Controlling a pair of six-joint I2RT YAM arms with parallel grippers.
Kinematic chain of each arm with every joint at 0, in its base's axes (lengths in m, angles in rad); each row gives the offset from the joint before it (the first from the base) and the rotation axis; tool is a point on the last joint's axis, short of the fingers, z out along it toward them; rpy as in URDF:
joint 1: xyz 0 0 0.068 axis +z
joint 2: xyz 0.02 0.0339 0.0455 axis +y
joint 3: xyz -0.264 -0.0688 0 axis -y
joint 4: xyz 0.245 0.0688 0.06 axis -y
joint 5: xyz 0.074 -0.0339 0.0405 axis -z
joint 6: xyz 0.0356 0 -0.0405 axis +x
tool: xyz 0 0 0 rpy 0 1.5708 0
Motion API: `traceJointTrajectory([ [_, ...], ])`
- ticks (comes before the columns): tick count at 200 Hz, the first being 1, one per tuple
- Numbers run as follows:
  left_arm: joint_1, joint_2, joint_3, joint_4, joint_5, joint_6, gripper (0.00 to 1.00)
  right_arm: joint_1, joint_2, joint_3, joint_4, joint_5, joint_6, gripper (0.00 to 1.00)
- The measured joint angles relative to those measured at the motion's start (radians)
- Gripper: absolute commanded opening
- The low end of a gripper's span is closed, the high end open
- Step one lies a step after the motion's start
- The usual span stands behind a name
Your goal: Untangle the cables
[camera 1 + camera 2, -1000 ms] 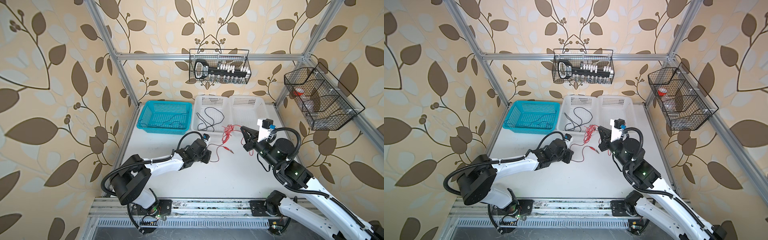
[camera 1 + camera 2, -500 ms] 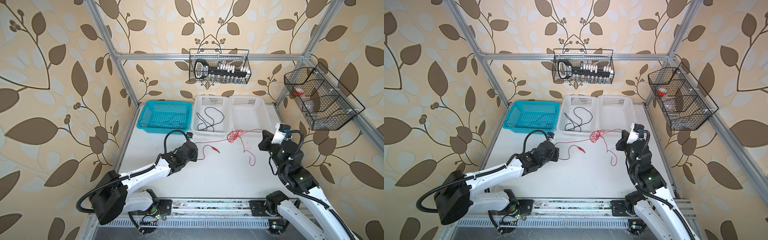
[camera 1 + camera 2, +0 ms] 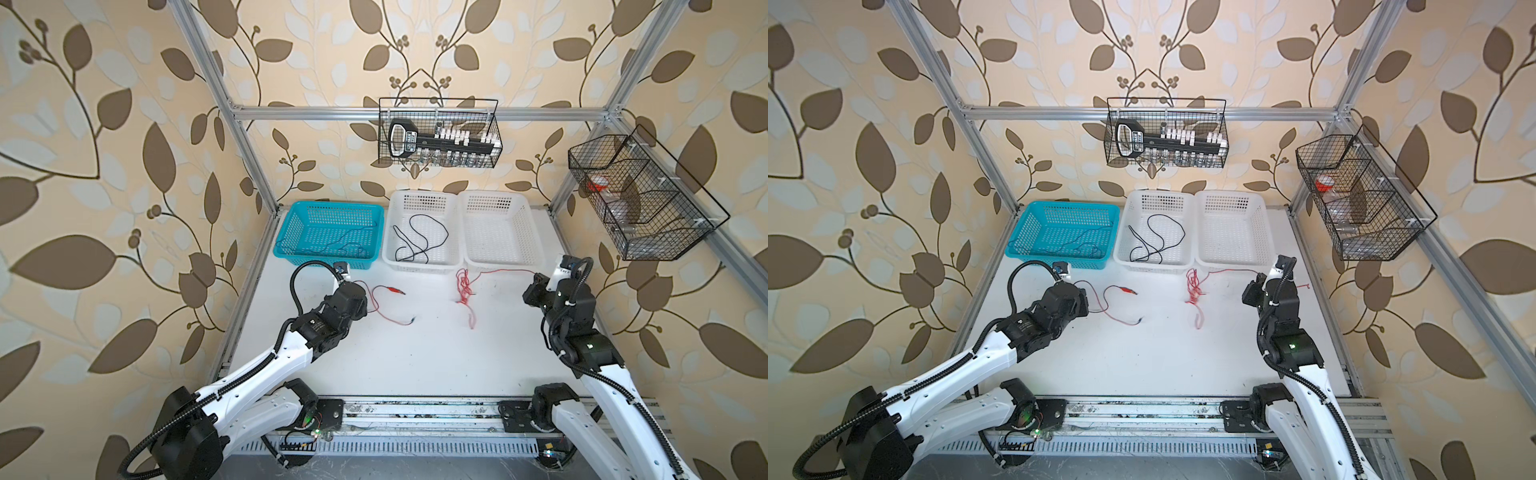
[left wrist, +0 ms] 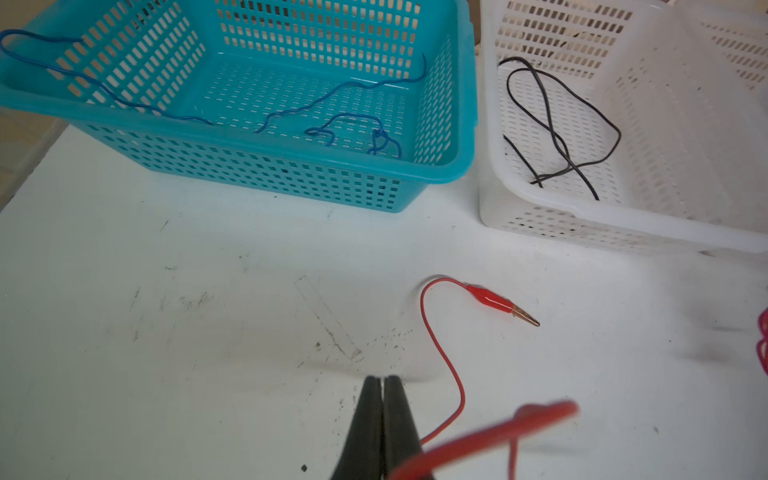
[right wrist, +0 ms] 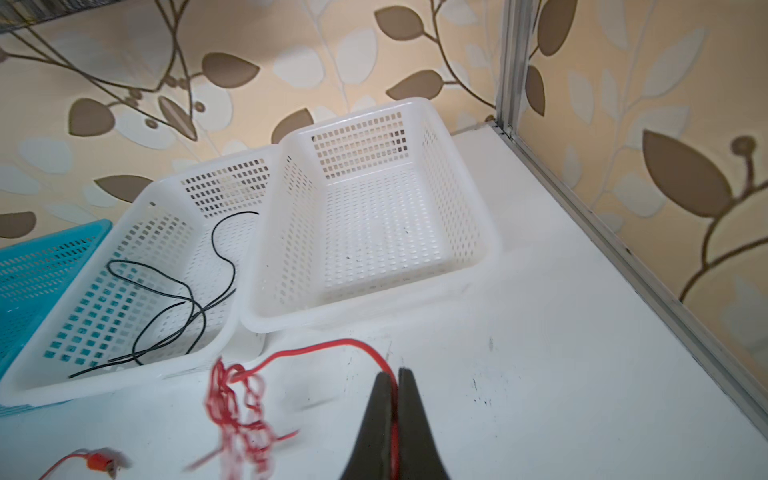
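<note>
I'm looking at beige leaf-patterned wallpaper (image 3: 104,174) closing in a scuffed white bench (image 3: 415,365); an aluminium frame (image 3: 316,112) is carrying two black wire baskets (image 3: 440,99), all evenly lit.

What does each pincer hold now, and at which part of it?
Right pincer: red cable, pinched on the strand leading from its tangle. Left pincer: apparently the other red cable, mid-length, behind the shut tips.

Desk (image 3: 415,357): white, matt, scuffed with dark marks.
Blue basket (image 3: 324,261), white baskets (image 3: 422,266): perforated plastic, smooth, faint sheen.
Wire baskets (image 3: 496,137): black metal mesh.
Frame (image 3: 316,113): pale brushed metal.
Red cable (image 4: 490,299): smooth plastic sheath, glossy clip boot, bare metal tip.
Fingers (image 4: 368,424): black, matt.
</note>
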Motion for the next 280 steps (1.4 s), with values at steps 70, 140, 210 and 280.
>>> traceJointTrajectory([
  [70,0.005,-0.027,-0.011,-0.011,-0.008,-0.009,0.0,-0.033,0.0,-0.032,0.037,-0.108,0.013,0.0],
  [140,0.005,-0.021,-0.007,0.082,0.195,0.033,0.0,0.041,0.049,-0.079,0.154,-0.338,0.009,0.09],
  [210,0.002,0.097,0.153,0.116,0.486,0.098,0.0,0.293,0.061,-0.079,0.256,-0.367,-0.085,0.53],
  [280,-0.002,0.164,0.256,0.124,0.661,0.109,0.0,0.499,0.141,-0.078,0.39,-0.45,-0.173,0.75],
])
